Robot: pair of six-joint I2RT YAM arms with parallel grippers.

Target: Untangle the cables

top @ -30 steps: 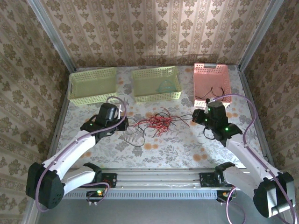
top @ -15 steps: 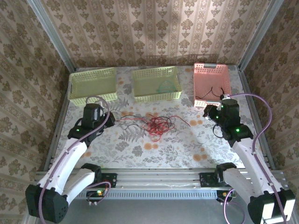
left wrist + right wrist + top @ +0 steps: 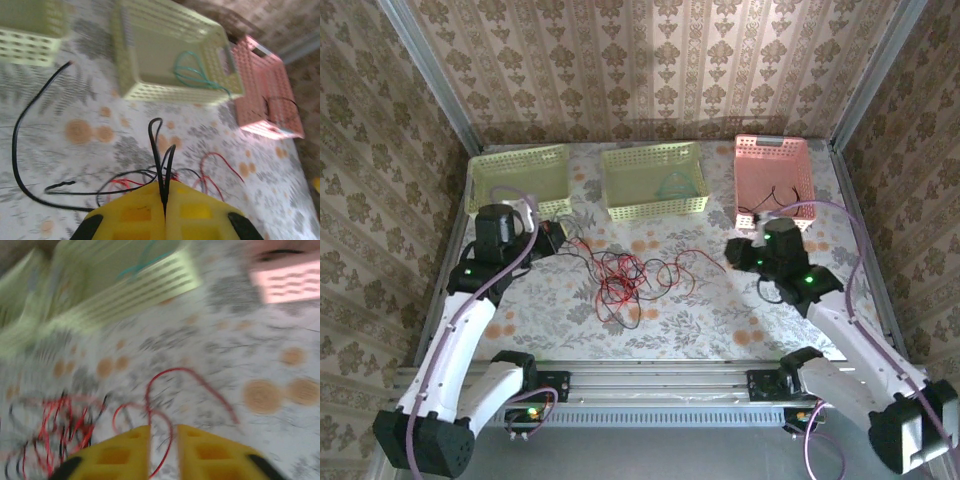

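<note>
A loose tangle of thin red and black cables point(image 3: 620, 275) lies mid-table between the arms. My left gripper point(image 3: 555, 238) sits at its left end. In the left wrist view that left gripper point(image 3: 164, 187) is shut on a black cable point(image 3: 156, 145), whose loop sticks up out of the yellow fingers point(image 3: 135, 212). My right gripper point(image 3: 732, 252) is off the tangle's right end. In its wrist view the right gripper point(image 3: 163, 432) is open by a narrow gap, and a red cable point(image 3: 172, 377) on the table shows through that gap.
Three baskets line the back: a yellow one point(image 3: 520, 210), a green one point(image 3: 655, 207) with a teal cable point(image 3: 195, 75) inside, and a pink one point(image 3: 772, 146) holding a black cable point(image 3: 782, 195). Papered walls close in on both sides.
The left gripper drew back to the left with the black cable, dragging and spreading the tangle leftward. The right gripper opened off the red cable and swung back left from the pink basket.
</note>
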